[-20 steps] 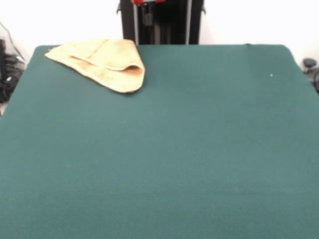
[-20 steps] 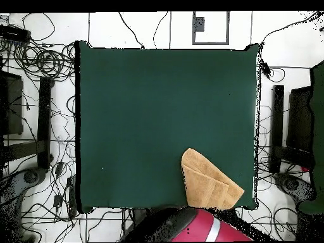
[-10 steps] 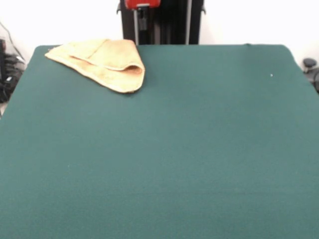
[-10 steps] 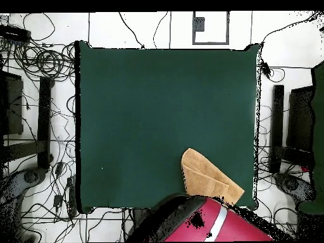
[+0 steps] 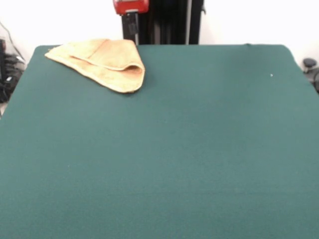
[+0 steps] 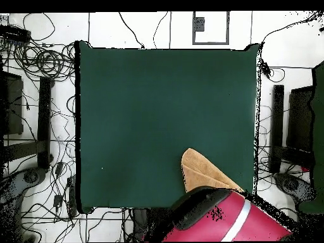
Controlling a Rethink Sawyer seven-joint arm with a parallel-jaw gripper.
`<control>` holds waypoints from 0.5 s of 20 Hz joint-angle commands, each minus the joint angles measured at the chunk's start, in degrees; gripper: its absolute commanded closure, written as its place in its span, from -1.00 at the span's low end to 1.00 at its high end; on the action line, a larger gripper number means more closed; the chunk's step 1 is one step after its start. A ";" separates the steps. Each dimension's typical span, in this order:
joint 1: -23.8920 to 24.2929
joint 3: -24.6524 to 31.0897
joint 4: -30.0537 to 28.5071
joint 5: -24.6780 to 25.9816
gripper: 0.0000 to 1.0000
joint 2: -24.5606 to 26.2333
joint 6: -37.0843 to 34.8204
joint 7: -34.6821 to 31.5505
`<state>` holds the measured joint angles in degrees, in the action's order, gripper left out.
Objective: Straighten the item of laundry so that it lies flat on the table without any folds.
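The towel [image 5: 102, 62] lies folded over on itself at the far left corner of the green worktop [image 5: 189, 149] in the front view, near the pedestal. The red arm [image 6: 224, 218] overhangs it from above; the jaws' state cannot be told.

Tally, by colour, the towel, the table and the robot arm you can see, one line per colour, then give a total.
Orange-tan: 1, the towel
Dark green: 1, the table
Red and black: 1, the robot arm
Total: 3
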<state>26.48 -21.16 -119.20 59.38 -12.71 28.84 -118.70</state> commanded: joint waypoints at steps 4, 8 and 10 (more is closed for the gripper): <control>-0.06 -0.54 9.92 2.28 1.00 2.74 -0.43 3.51; -0.16 -2.60 10.73 3.43 1.00 1.01 0.72 5.48; 0.52 -2.55 10.97 5.18 1.00 0.18 0.58 4.62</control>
<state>27.84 -24.10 -116.53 62.64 -11.19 28.84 -118.70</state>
